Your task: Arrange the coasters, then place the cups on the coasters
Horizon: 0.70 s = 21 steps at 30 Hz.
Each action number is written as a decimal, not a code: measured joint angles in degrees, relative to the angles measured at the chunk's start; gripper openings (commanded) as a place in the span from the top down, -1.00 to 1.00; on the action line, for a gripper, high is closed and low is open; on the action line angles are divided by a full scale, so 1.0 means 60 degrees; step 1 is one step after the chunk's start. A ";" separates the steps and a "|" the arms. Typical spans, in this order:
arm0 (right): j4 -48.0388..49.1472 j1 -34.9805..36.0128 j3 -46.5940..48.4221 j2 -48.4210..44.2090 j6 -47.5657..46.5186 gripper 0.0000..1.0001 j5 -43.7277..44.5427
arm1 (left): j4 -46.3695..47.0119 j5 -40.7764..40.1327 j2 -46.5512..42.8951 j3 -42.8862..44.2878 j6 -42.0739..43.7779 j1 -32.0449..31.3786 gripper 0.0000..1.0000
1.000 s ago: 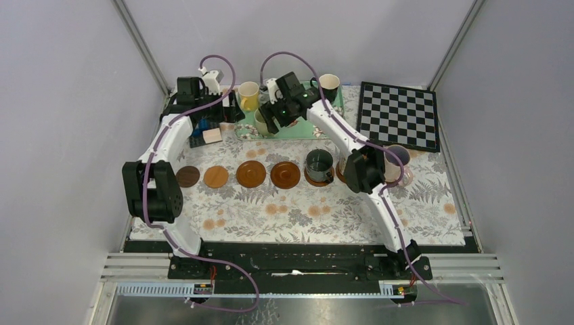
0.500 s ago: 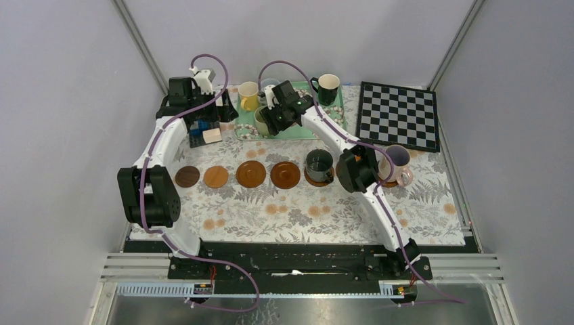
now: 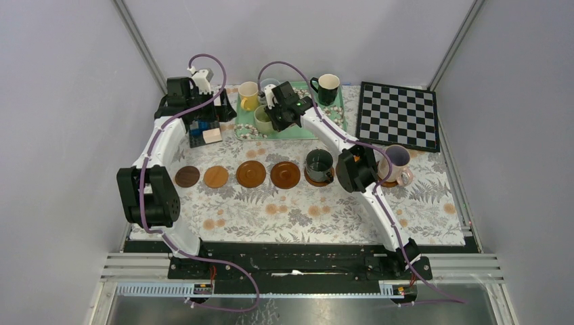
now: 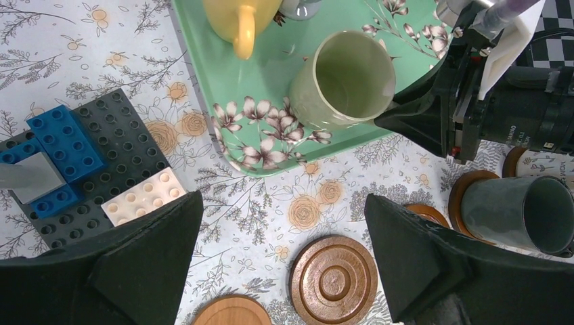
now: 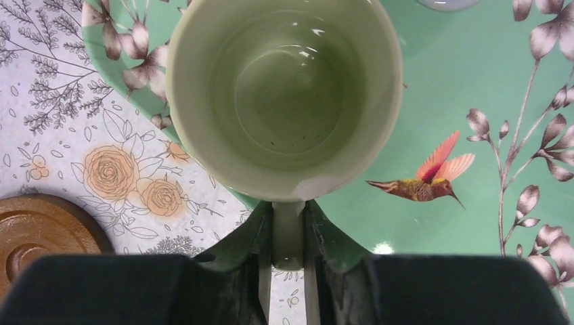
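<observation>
Grey walls are enclosing a table (image 3: pixel 304 217) that is wearing a floral cloth, with a green tray (image 5: pixel 474 88) lying at its back and a checkerboard (image 3: pixel 398 115) to the right. The right end effector (image 5: pixel 288 237) is reaching over the tray's near-left corner and clamping its fingers (image 5: pixel 332 257) on the handle of the pale green mug (image 5: pixel 284 95), which is standing upright on the tray. A yellow mug (image 3: pixel 248 93) and a black mug (image 3: pixel 328 86) are also standing there. The left end effector (image 4: pixel 284 271) is hovering with its fingers wide apart, holding nothing, above the cloth between the toy blocks (image 4: pixel 74 169) and the tray. Four bare coasters (image 3: pixel 251 174) are lying in a row across the table's middle; just right of them a dark green mug (image 3: pixel 319 164) is sitting on a coaster, and farther right a pinkish mug (image 3: pixel 397 160) is sitting on another.
</observation>
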 measured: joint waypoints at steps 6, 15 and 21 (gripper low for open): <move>0.0000 0.0000 0.0000 0.0000 -0.0186 1.00 0.0047 | 0.0036 0.0007 0.0000 0.0000 0.0000 0.0015 -0.98; 0.0951 0.0000 -0.1191 -0.0572 -0.0033 1.00 0.0073 | 0.0211 0.0066 0.0004 0.0000 -0.0040 0.0015 -0.98; 0.1752 -0.0011 -0.2408 -0.1410 0.0397 1.00 0.0055 | 0.0288 0.0168 0.0018 0.0000 -0.0142 0.0018 -0.98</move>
